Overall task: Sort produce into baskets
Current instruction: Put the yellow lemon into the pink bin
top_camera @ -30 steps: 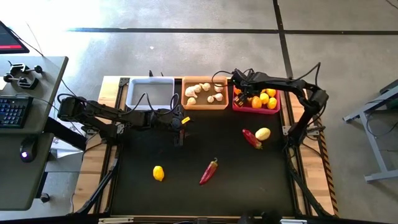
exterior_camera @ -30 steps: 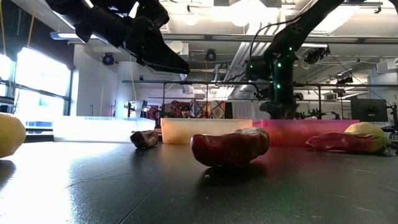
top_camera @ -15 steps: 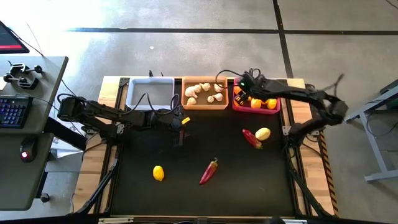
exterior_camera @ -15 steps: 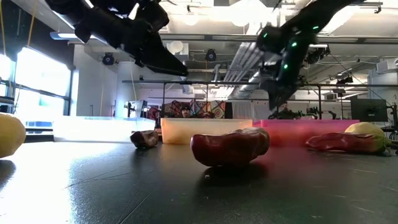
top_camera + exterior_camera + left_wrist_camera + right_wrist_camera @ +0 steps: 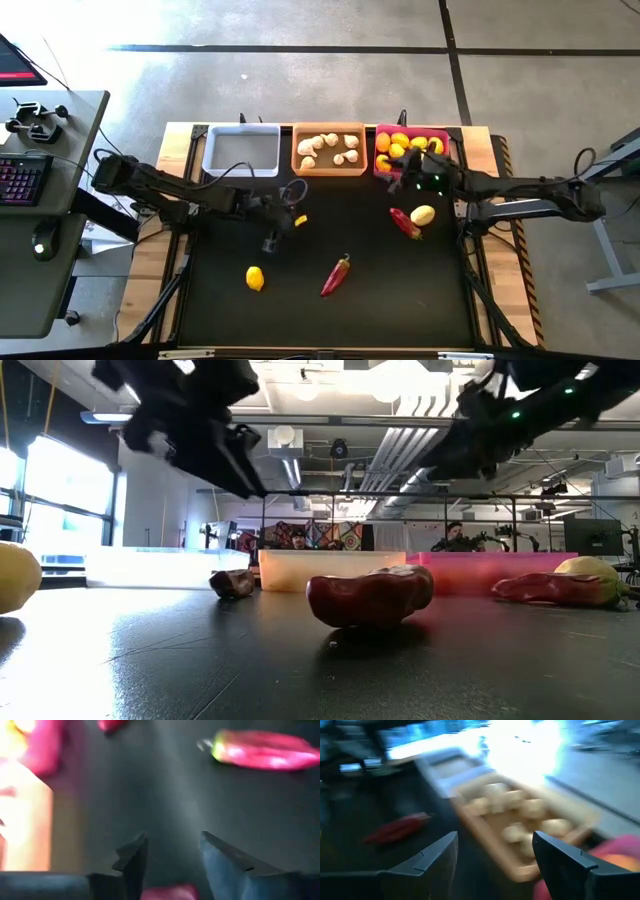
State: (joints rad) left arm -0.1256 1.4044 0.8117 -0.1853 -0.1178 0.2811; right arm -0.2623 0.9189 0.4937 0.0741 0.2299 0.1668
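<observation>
Overhead arrangement, left to right: the left arm reaches in from the table's left edge, and the left gripper (image 5: 272, 243) hangs over the black mat (image 5: 330, 320) below the white basket (image 5: 241, 151), its fingers parted with nothing between them, as the left wrist view confirms; a dark red chili (image 5: 260, 751) lies ahead of it in that view. A small yellow tag is fixed to the gripper. Nearer the front edge rest a loose lemon (image 5: 255, 279) and, to its right, a chili pepper (image 5: 336, 275), well apart from each other. Along the far edge stand three baskets in a row: the white one, holding no visible produce; the orange basket (image 5: 329, 167) holding garlic bulbs (image 5: 330, 148); and the pink basket (image 5: 381, 175) holding lemons (image 5: 404, 146). The right arm extends from the table's right side, and the right gripper (image 5: 406, 179) hovers over the near edge of the pink basket; its fingers (image 5: 434, 857) are spread and hold nothing. Just below it on the mat, a second chili (image 5: 403, 222) and a second lemon (image 5: 423, 214) lie touching
</observation>
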